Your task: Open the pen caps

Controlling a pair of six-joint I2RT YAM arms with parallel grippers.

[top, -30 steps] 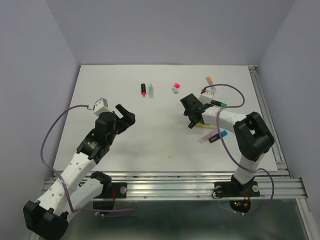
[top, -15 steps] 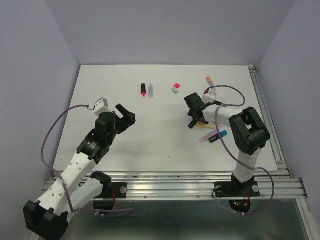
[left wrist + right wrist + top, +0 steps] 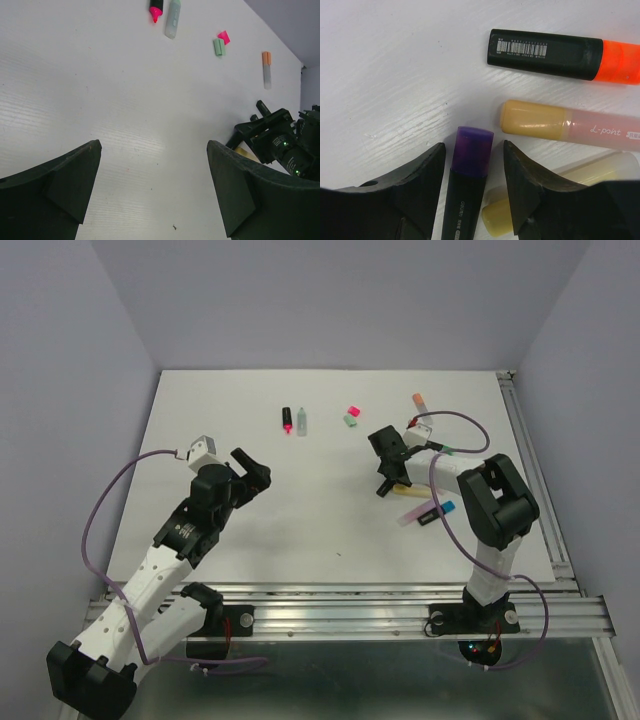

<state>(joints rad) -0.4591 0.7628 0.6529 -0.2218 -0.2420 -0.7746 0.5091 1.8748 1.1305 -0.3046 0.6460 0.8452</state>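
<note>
Your right gripper (image 3: 473, 147) is spread, with one finger on each side of the stubby purple cap (image 3: 471, 155) of a black-barrelled pen (image 3: 462, 210) that lies flat on the white table (image 3: 385, 60); it pinches nothing yet. The danger is the pale yellow pen (image 3: 496, 217) just beside one finger: when you close, you may catch it or push it away. Your left gripper (image 3: 153, 145), spread and empty, is well apart, so I think a pull could drag the whole pen along.

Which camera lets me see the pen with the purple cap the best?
The right wrist view: the purple-capped pen lies big and close between the fingers of the open right gripper. From the top external view that gripper hides it, and the left wrist view shows only the gripper far off, no purple.
</note>
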